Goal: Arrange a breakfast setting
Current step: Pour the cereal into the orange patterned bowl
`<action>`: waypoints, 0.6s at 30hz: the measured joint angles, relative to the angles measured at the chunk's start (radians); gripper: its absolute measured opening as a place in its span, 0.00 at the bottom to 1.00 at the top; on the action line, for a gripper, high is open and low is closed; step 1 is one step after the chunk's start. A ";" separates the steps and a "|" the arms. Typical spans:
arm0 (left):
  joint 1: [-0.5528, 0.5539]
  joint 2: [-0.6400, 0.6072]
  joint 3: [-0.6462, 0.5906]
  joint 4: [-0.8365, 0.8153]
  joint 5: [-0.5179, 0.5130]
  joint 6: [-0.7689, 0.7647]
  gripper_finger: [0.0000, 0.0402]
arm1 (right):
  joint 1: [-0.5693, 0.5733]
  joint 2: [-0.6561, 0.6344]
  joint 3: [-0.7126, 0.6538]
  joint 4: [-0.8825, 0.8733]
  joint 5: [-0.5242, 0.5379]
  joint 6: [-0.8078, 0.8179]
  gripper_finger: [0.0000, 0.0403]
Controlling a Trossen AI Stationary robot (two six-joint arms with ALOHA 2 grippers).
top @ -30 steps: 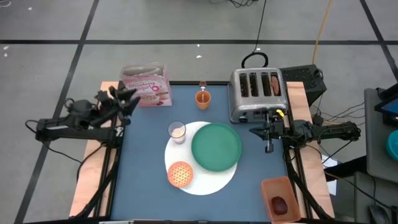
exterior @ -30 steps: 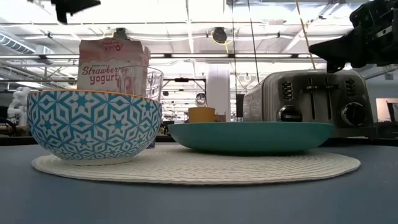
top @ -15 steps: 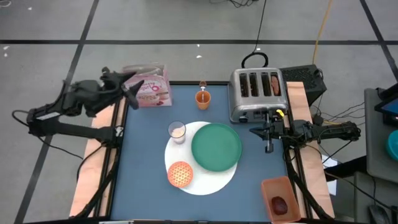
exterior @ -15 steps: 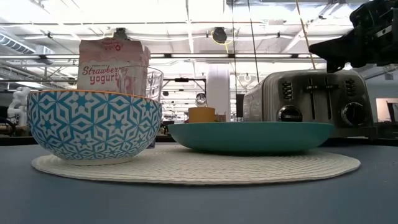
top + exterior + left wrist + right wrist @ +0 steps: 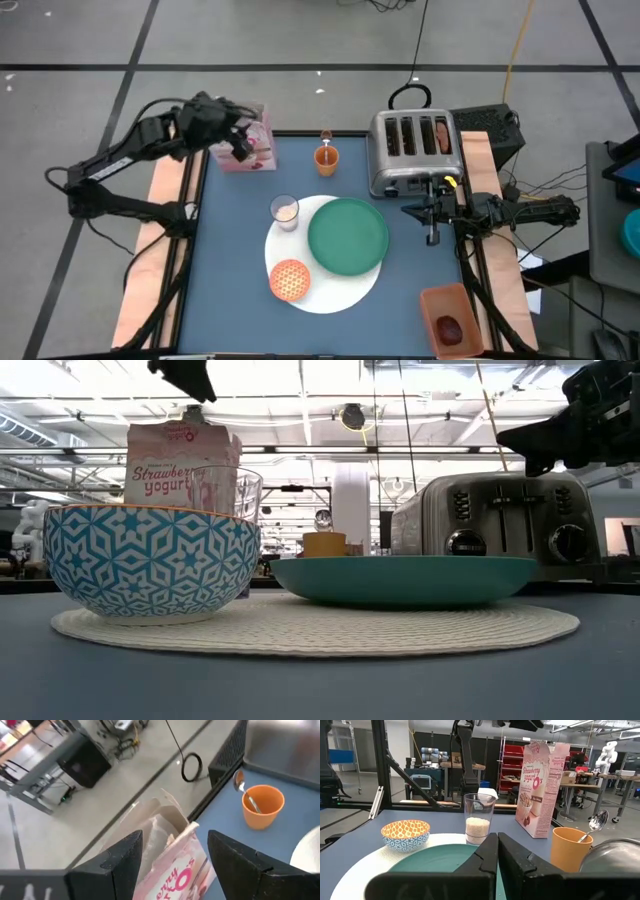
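The round white mat lies mid-table. On it sit the green plate, the small orange cereal bowl and the milk glass. The orange cup, with the silver spoon standing in it, is at the far side. The dark red food lies in an orange tray at the near right. I cannot make out the bagel. My left gripper is open above the pink cereal box, one finger on either side of its open top. My right gripper is shut and empty, in front of the toaster.
The silver four-slot toaster stands at the far right, with something brown in its right slot. The pink cereal box stands at the far left corner. The blue table top shows bare to the mat's left.
My left gripper has swung from beside the table's left edge toward the far edge and to the right. It now stands over the pink cereal box. The box and the other things have not moved.
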 joint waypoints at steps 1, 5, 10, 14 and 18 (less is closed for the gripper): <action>0.017 0.018 0.018 -0.010 0.021 0.010 0.57 | 0.000 0.000 0.000 0.000 0.000 0.000 0.02; 0.078 0.084 0.075 -0.095 0.102 0.032 0.57 | 0.000 0.000 0.001 0.000 0.000 0.000 0.02; 0.137 0.141 0.108 -0.186 0.181 0.048 0.57 | 0.000 0.000 0.001 0.000 0.000 0.000 0.02; 0.170 0.175 0.111 -0.186 0.193 0.057 0.57 | 0.000 0.000 0.001 0.000 0.000 0.000 0.02; 0.199 0.206 0.111 -0.209 0.238 0.070 0.57 | 0.000 0.000 0.001 0.000 0.000 0.000 0.02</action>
